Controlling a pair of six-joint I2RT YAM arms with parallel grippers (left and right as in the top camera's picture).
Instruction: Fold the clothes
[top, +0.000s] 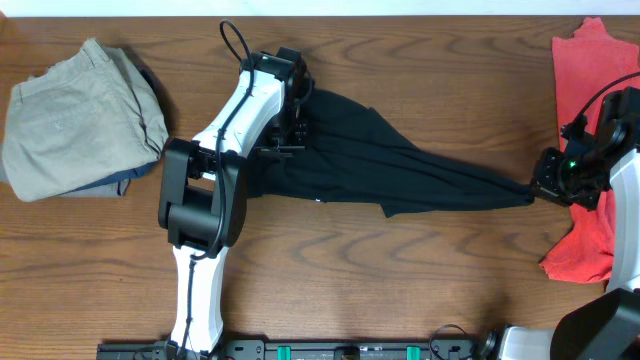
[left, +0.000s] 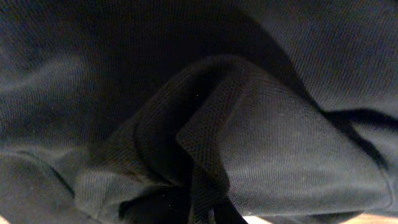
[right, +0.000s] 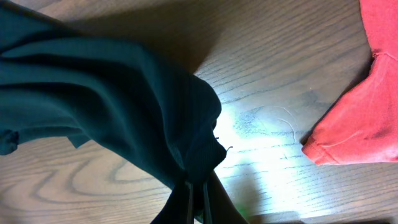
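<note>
Soft, limp and light, the large black knit shirt (top: 400, 170) holds best by bunched edges, pinched between the fingers of the right gripper (top: 540, 188) and, seemingly, of the left gripper (top: 288, 140).

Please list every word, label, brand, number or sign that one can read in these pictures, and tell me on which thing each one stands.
No text can be read in any of the three views.
black shirt: a tiny white mark at its lower edge, too small to read.
khaki trousers: no label or print shows.
red garment: no label or print shows.
</note>
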